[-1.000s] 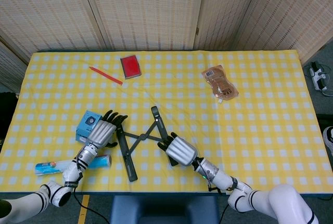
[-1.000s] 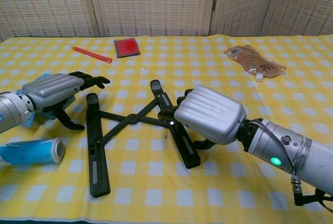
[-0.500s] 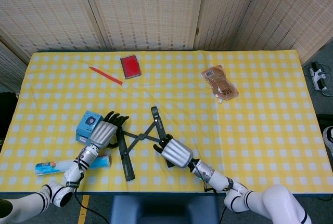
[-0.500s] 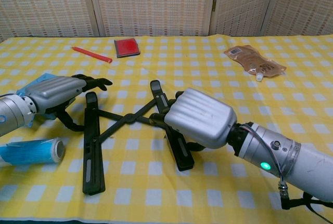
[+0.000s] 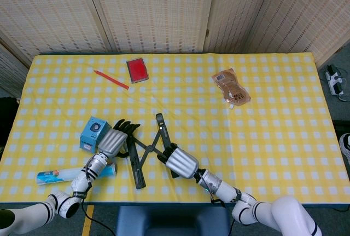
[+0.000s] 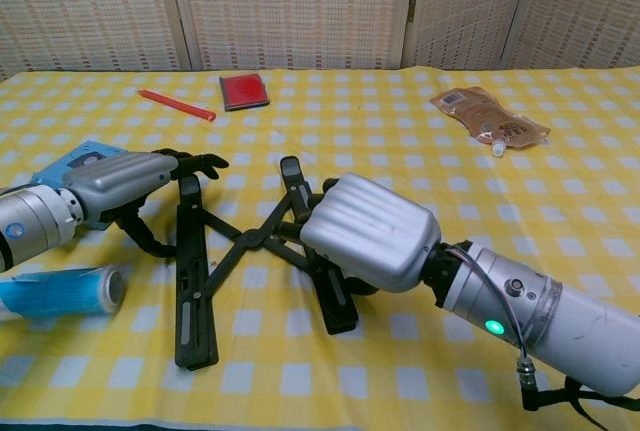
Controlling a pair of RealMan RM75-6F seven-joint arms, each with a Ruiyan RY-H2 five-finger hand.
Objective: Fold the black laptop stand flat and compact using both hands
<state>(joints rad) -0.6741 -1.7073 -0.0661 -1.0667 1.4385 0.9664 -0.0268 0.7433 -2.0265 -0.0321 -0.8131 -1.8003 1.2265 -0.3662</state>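
Moved: both hands have pushed inward, narrowing the stand's X.
Right hand (image 6: 365, 231): ribbed silver shell, fingers curled over the right bar.
Left hand (image 6: 125, 179): dark fingers spread, touching the left bar.
Laptop stand (image 6: 245, 241): flat black slats, mid-front on the checked tabletop (image 6: 400, 161).

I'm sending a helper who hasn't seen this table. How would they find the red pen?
Start at the yellow checked tablecloth and look to its far edge, left of centre. Next to the flat red rectangular card case lies the thin red pen, on the case's left. It is the only long, slender red thing, lying diagonally.
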